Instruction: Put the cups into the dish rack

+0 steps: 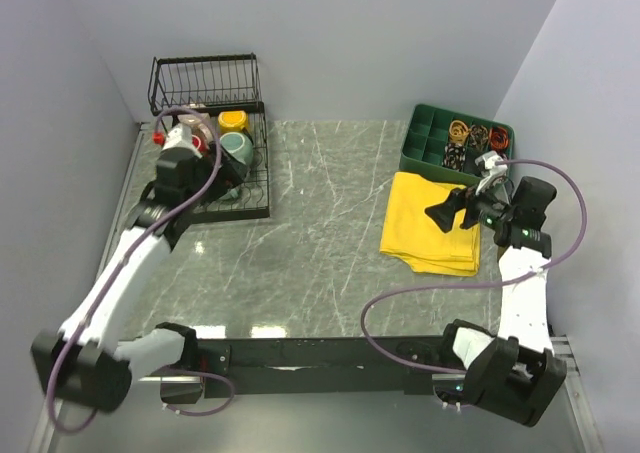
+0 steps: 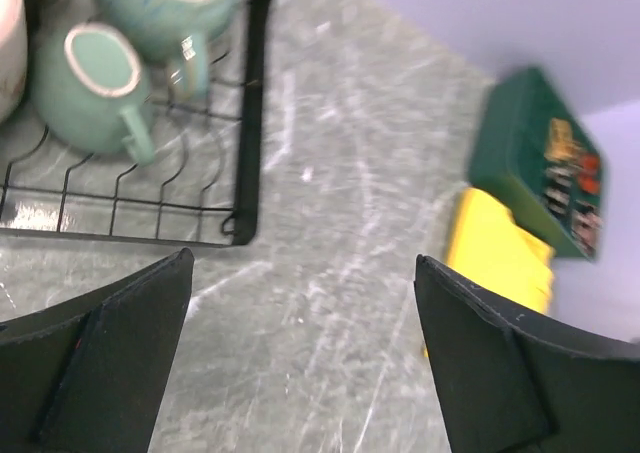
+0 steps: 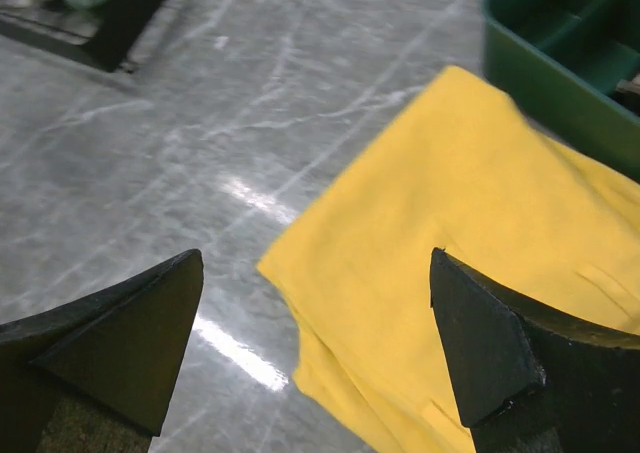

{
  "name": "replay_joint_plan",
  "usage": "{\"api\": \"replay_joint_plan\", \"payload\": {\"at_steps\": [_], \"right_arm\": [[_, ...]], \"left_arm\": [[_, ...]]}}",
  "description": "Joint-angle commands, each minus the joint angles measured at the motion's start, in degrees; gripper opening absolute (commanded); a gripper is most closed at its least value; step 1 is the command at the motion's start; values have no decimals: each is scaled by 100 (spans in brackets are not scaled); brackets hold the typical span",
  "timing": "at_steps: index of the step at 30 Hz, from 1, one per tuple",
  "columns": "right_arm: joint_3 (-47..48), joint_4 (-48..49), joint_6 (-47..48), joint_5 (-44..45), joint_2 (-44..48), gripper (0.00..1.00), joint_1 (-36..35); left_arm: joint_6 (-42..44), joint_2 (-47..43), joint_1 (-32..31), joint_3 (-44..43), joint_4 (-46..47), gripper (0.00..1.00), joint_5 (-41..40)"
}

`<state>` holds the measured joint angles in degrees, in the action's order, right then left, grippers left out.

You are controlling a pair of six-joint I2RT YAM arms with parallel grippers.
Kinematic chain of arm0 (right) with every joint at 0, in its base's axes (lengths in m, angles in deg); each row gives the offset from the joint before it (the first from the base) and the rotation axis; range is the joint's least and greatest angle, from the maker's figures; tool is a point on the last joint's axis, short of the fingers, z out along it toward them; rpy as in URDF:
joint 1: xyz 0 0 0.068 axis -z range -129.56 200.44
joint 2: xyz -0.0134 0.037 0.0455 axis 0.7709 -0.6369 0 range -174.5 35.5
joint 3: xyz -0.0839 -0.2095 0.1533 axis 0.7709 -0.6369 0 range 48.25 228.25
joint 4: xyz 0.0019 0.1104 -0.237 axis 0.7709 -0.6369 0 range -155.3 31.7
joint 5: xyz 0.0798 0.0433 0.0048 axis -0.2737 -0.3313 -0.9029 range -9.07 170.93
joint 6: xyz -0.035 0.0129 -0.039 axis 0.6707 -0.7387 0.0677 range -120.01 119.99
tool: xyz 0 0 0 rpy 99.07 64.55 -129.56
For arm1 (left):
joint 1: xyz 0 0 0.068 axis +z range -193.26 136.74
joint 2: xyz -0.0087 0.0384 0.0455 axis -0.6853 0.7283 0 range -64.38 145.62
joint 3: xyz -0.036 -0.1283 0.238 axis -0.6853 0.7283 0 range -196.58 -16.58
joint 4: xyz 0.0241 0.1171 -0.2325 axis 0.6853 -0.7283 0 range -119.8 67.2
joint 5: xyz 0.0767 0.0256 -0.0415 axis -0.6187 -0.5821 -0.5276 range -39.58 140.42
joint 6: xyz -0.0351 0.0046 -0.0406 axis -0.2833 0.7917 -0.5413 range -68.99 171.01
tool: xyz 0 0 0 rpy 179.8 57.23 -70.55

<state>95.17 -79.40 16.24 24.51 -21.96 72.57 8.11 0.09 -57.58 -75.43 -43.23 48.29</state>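
Grey marble tabletop (image 1: 330, 243) fills my view between pale lilac walls (image 1: 400, 33). Cups (image 2: 90, 88) sit in the dish rack (image 2: 250, 123) at the far-left corner; my left gripper (image 2: 302, 263) and right gripper (image 3: 315, 263) gape wide, empty.

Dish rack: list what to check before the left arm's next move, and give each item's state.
1. Left pincer open, holding nothing: ok.
2. Smaller teal cup and larger teal cup inside the dish rack: ok.
3. Right pincer open, empty, over the yellow cloth: ok.
4. Every cup loaded: cannot tell; the left arm covers part of the rack from above.
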Motion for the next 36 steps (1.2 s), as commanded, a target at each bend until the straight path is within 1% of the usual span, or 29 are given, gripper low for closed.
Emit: {"api": "replay_joint_plan", "payload": {"at_steps": [1,2,3,4,5,7,8,9,10,14,17,23,36], "right_arm": [[475,-517,248,1255,585,100,19],[520,-535,73,1405,647,100,28],[564,-509,-59,1815,708,100,28],[651,-483,-200,1993,831,100,28],[687,-465,-454,2212,902,100,28],[783,-404,-649,2792,1112,100,19],[793,-369,-858,2977,1192,100,19],[801,-290,-974,3171,1297,100,28],[810,-254,-1079,3573,1481,100,28],[801,-61,-1589,4410,1930,100,28],[872,-122,-1616,4692,2124,100,19],[1030,-403,-1924,4983,2291,100,28],[1091,-579,-2082,4834,2484,100,19]], "left_arm": [[693,-1178,9,312,57,96,354],[756,-1373,9,339,-22,96,310],[826,-1567,9,365,-153,96,301],[940,-1926,9,357,-250,96,257],[967,-2086,9,357,-338,96,231],[1098,-2498,9,234,-620,96,231],[1125,-2622,9,190,-699,96,231],[1151,-2737,9,94,-865,96,48],[1195,-2938,9,41,-928,96,37],[1266,-3317,9,-179,-1174,96,-68],[1292,-3449,9,-337,-1315,96,-112],[1257,-3599,0,-548,-1482,96,-182],[1178,-3862,9,-636,-1658,96,-235]]}}
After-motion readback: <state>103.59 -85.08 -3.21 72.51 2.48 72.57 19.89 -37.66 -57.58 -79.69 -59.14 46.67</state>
